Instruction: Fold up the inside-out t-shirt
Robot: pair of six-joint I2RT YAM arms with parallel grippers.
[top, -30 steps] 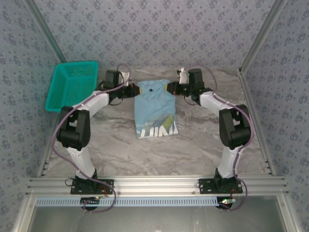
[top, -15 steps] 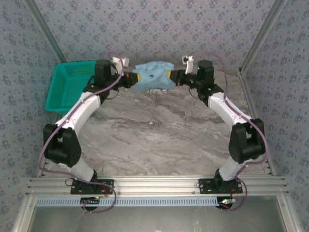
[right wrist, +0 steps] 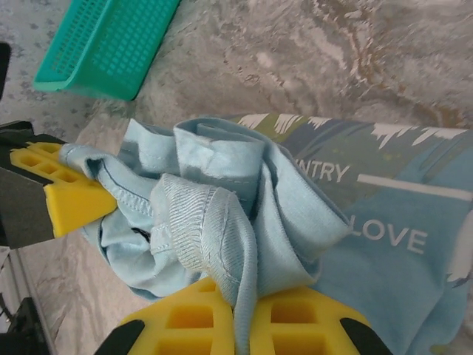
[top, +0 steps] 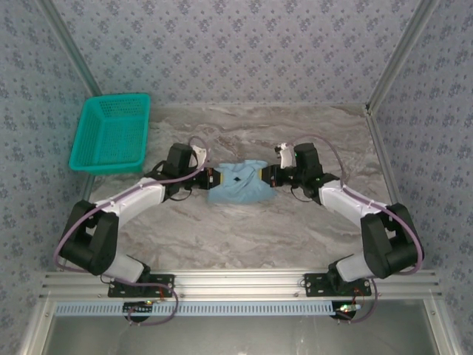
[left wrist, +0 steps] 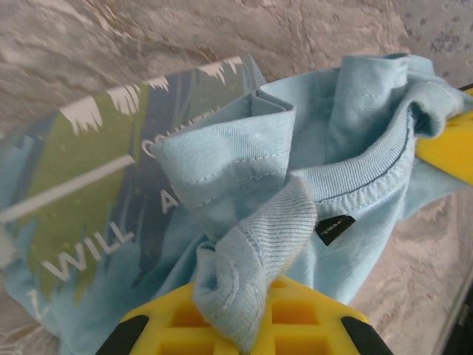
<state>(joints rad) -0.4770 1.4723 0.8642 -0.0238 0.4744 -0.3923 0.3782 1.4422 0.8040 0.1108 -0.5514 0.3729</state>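
Note:
The inside-out t-shirt [top: 238, 186], light blue, lies bunched at mid-table, stretched between the two grippers. My left gripper [top: 215, 177] is shut on its left end and my right gripper [top: 265, 176] on its right end. In the left wrist view, ribbed collar fabric of the t-shirt [left wrist: 244, 185] is pinched between the yellow fingers [left wrist: 295, 314] of the left gripper [left wrist: 236, 318], and the dark neck label [left wrist: 334, 229] shows. In the right wrist view, the right gripper [right wrist: 244, 314] clamps a fold of the t-shirt [right wrist: 222, 214], with the printed part spread on the table beyond.
A teal mesh basket [top: 111, 133] stands at the far left of the marble table [top: 244, 237] and also shows as the basket [right wrist: 103, 44] in the right wrist view. Patterned walls close in the back and sides.
The shirt lay flat at the far centre, was lifted up toward the back wall, and now both grippers have brought it down and nearer, bunched at mid-table.

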